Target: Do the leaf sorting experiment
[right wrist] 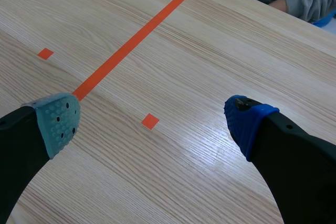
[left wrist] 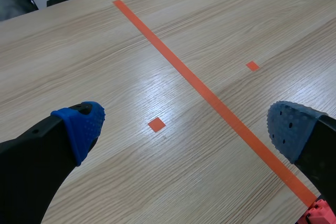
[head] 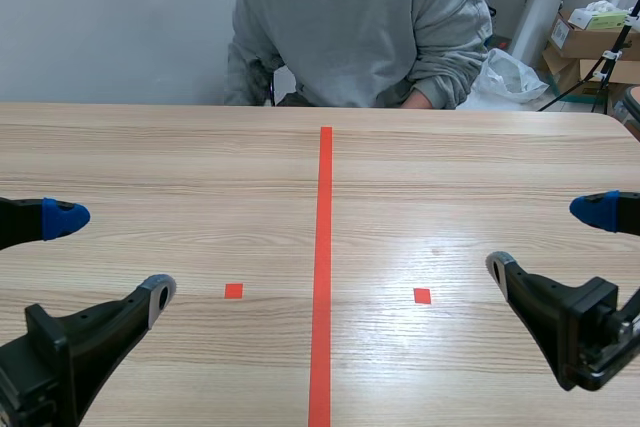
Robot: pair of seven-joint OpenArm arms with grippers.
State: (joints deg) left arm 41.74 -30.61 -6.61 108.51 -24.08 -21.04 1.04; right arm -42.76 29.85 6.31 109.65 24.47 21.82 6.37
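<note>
Jaws spread wide over wooden table (left wrist: 68, 61), blue dotted pads (left wrist: 84, 127), orange tape line (left wrist: 184, 72) ahead

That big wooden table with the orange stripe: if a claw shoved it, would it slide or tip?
Probably neither: the table fills the view edge to edge, so it looks heavy. Its top shines, so a sideways push on it would likely just skid. Its legs are hidden, so tipping is hard to judge.

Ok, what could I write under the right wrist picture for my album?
Right gripper, open, hovering above the wooden table, an orange tape square ahead.
</note>
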